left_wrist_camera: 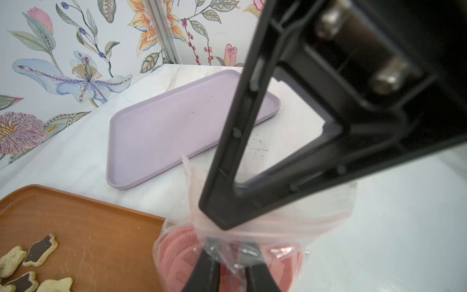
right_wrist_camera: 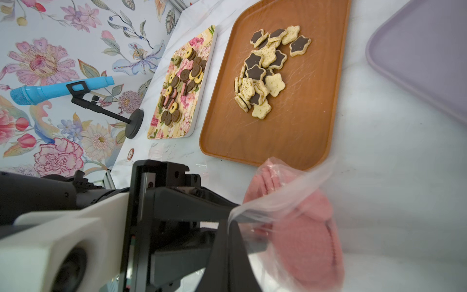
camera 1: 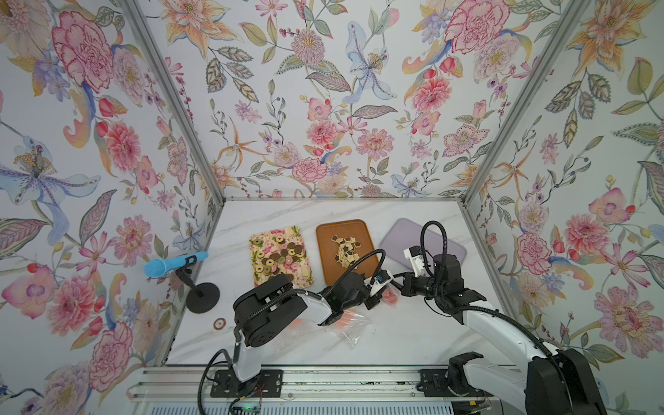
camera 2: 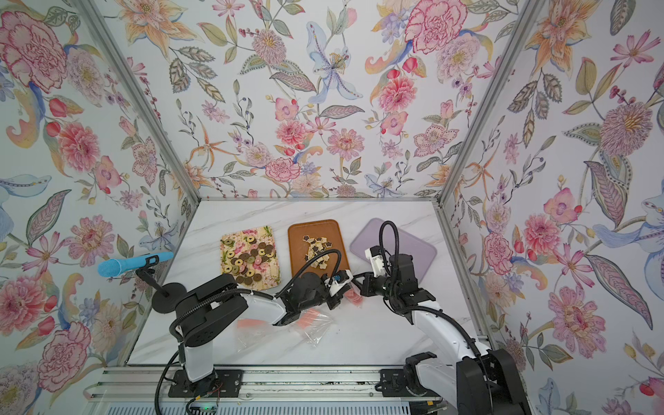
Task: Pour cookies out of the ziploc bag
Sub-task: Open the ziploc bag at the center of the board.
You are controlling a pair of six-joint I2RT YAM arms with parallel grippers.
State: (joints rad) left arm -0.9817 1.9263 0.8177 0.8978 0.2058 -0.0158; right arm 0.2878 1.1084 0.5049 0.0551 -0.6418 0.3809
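Three trays sat across the counter (camera 1: 395, 341): a floral tray (camera 1: 300, 235) carrying rounds and rings (camera 1: 278, 257), a brown tray (right_wrist_camera: 290, 131) carrying stars (right_wrist_camera: 265, 73), and a bare lilac tray (left_wrist_camera: 164, 131). The bag (right_wrist_camera: 290, 187) of pink discs (right_wrist_camera: 305, 242) hung between the two hands, just beside the brown tray's near corner and short of the lilac tray. Whether it touched the counter could not be told. The right hand (left_wrist_camera: 219, 223) was closed tight on a twist of film above the discs. The left hand (left_wrist_camera: 226, 250) had film bunched between its fingers (left_wrist_camera: 202, 268), which stood slightly apart; whether they pinched it could not be told. The bag looked light, its film thin, soft and slippery, likely to sag and slide out of a shallow pinch, and the discs seemed brittle. The better hold was probably on empty film at the bottom corners, never across the discs, so the mouth could tip down over the lilac tray.
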